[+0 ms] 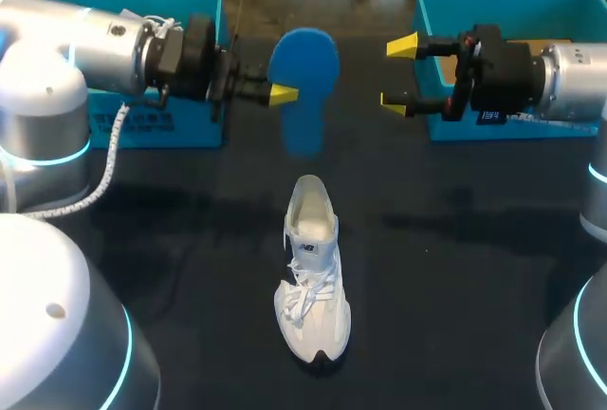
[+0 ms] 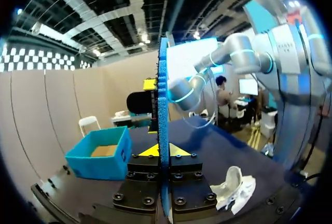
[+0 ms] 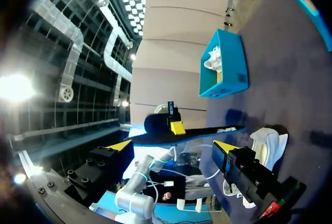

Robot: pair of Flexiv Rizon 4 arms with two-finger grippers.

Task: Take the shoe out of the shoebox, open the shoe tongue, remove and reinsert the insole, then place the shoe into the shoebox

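Observation:
My left gripper point(image 1: 277, 95) is shut on the edge of a blue insole point(image 1: 303, 78) and holds it upright above the table's far middle. In the left wrist view the insole point(image 2: 163, 120) stands edge-on between the yellow tips of the left gripper point(image 2: 158, 150). My right gripper point(image 1: 398, 75) hangs open to the insole's right, level with it and not touching. From the right wrist, the insole point(image 3: 207, 130) runs edge-on ahead of the spread right gripper point(image 3: 174, 146). A white shoe point(image 1: 311, 277) lies on the dark table below, toe toward the front; it also shows as the shoe point(image 2: 233, 185) and shoe point(image 3: 267, 143).
A blue shoebox point(image 1: 142, 125) stands at the back left behind my left arm. A second blue shoebox point(image 1: 531, 2) stands at the back right behind my right gripper. Dark tabletop point(image 1: 455, 268) spreads around the shoe.

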